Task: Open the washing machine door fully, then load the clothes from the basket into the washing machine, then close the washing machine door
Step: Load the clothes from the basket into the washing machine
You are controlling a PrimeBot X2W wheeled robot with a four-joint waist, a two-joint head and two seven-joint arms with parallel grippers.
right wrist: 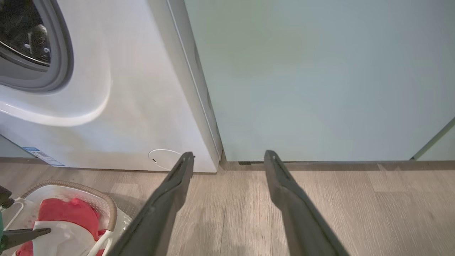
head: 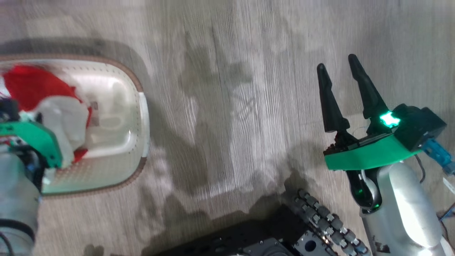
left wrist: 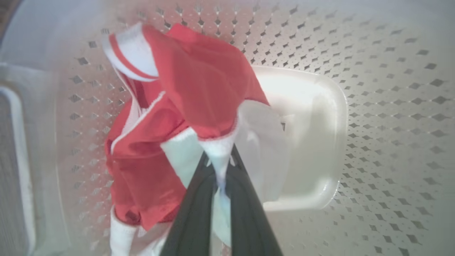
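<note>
The clothes [left wrist: 199, 81], a red bundle with white panels, lie in the cream perforated basket [left wrist: 355, 53]. My left gripper [left wrist: 219, 160] is shut on a white fold of them, just above the basket floor. From the head, the basket [head: 140, 89] sits at the left with the clothes [head: 32, 85] inside and my left wrist's green mount [head: 35, 137] over them. My right gripper [head: 337, 62] hangs open over bare floor at the right. The washing machine [right wrist: 135, 106] stands ahead of my open right gripper [right wrist: 229, 154], its drum mouth showing dark inside the grey gasket [right wrist: 60, 53]. The washing machine door is out of view.
A pale green cabinet [right wrist: 320, 78] stands right of the washer. Low on the washer front are a small round white flap [right wrist: 165, 159] and a blue label sticker [right wrist: 42, 155]. Grey wood floor [head: 231, 106] lies between basket and right arm. My dark base [head: 270, 238] is at the bottom.
</note>
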